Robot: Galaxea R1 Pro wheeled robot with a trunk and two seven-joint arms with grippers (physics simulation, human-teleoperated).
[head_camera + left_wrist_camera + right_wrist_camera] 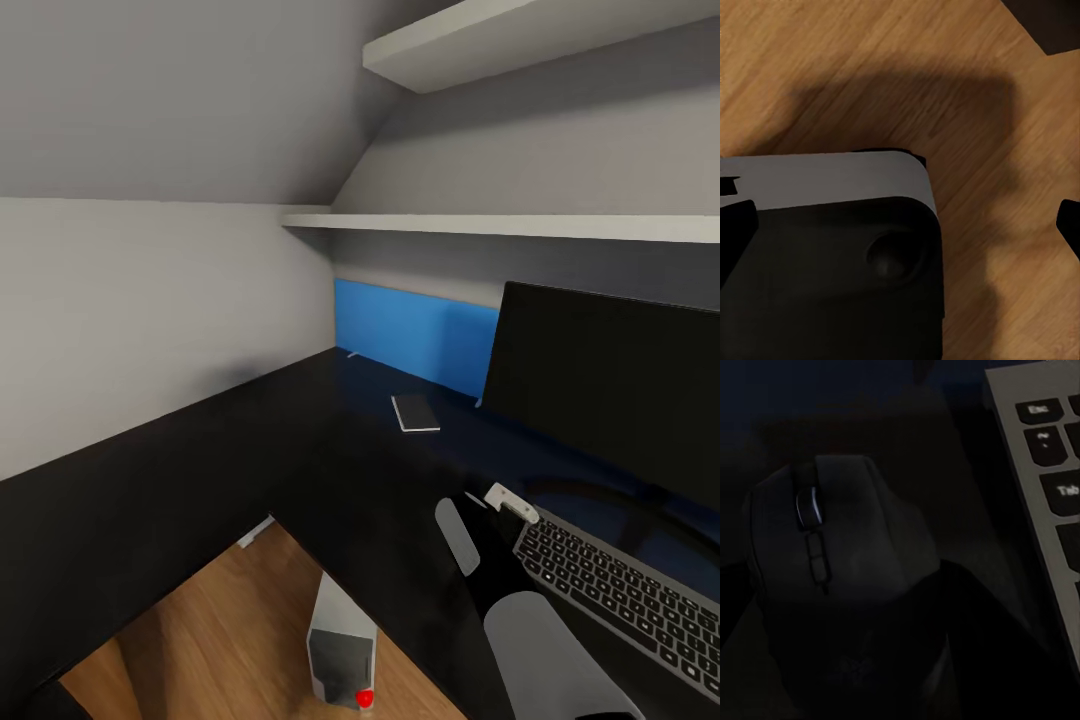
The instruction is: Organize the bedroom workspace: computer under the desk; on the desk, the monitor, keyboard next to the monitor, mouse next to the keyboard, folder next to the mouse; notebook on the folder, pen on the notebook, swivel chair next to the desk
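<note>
**Mouse at the right gripper, beside the keyboard; desk half set up**

The right arm reaches down over the black desk (200, 470), its wrist just beside the near corner of the keyboard (620, 590). From the right wrist camera, the mouse (832, 577) lies directly ahead of the right gripper and very close, with the keyboard's edge just off to one side of it. The picture there is very dark, so whether the fingers are closed on the mouse, parted around it, or clear of it cannot be told.

Judging by how things lie, several steps look done: the monitor (610, 390) stands on the desk beyond the gripper, the keyboard sits in front of it, the mouse is next to the keyboard, and the computer (340, 640) stands on the wood floor in the desk's inner corner. The notebook (415, 412) lies alone, well beyond the gripper near the blue back panel (410, 335). Moving the folder, stacking notebook and pen, and placing the chair all appear to remain.

The head camera gives the whole layout. The left wrist camera looks down at the floor and the grey-and-black computer, with the left gripper's state unclear.
</note>
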